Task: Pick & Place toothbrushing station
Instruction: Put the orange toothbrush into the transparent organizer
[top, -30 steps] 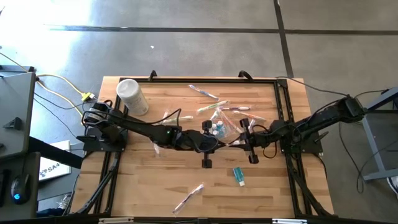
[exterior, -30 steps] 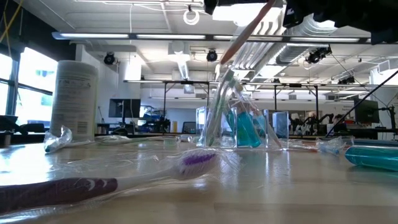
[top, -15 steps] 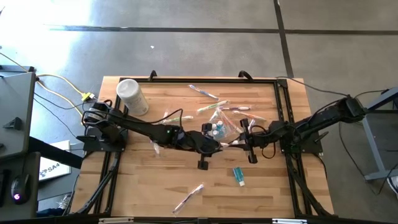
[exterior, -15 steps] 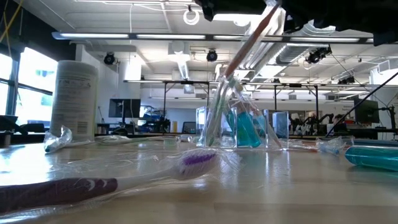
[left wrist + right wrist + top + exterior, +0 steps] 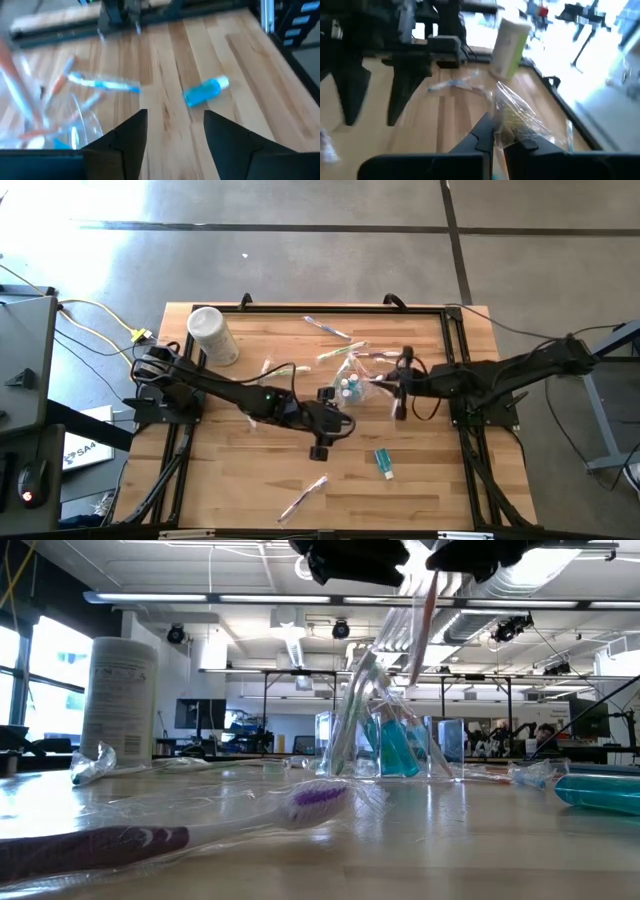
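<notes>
Wooden table (image 5: 250, 470) mid-task: clear toothbrushing station (image 5: 352, 383) stands at centre, some brushes in and several scattered, right gripper (image 5: 402, 383) pinching a wrapped toothbrush (image 5: 424, 610) above it, left gripper (image 5: 325, 438) parted, empty.

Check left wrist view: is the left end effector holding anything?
No. The left end effector stands open with only bare wood between its fingers; the blue tube lies beyond them.

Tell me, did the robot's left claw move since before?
Yes. In the high view the left gripper has backed away from the toothbrushing station, toward the table's near edge, nearer the blue tube; its fingers stand open.
</notes>
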You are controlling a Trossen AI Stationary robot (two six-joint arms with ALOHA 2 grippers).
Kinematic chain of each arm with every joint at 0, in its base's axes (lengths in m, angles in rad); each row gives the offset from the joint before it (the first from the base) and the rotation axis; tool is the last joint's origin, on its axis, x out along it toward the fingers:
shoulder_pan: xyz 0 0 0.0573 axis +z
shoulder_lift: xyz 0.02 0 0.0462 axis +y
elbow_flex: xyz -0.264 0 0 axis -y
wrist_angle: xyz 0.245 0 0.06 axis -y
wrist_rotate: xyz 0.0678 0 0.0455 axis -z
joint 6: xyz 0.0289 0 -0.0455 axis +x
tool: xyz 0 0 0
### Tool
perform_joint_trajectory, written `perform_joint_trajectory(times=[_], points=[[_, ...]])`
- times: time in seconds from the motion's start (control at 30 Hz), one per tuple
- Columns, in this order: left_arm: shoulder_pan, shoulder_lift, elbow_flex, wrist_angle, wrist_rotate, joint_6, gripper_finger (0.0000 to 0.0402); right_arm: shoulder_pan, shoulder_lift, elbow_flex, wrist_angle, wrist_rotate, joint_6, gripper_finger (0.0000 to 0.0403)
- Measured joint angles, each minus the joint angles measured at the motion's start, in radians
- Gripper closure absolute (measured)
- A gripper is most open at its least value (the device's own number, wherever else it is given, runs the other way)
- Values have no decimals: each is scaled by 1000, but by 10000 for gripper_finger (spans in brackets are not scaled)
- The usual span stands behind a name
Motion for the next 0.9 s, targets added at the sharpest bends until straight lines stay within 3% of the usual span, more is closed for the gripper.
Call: perform_joint_trajectory(times=[0.13, 0.33, 0.57, 0.8, 0.9], points=[[-13, -7, 0, -69, 0, -53, 210, -26, -1, 137, -231, 26, 125, 387], [-29, -42, -1, -244, 3, -140, 210, -121, 0, 178, -307, 4, 174, 391], [-40, -58, 1, -348, 0, -259, 210, -268, 25, 122, -307, -129, 264, 390], [-49, -58, 0, -421, -5, -320, 210, -360, 44, 34, -144, -269, 288, 390], [-54, -58, 0, -432, -8, -340, 210, -381, 52, -7, -117, -279, 291, 390]])
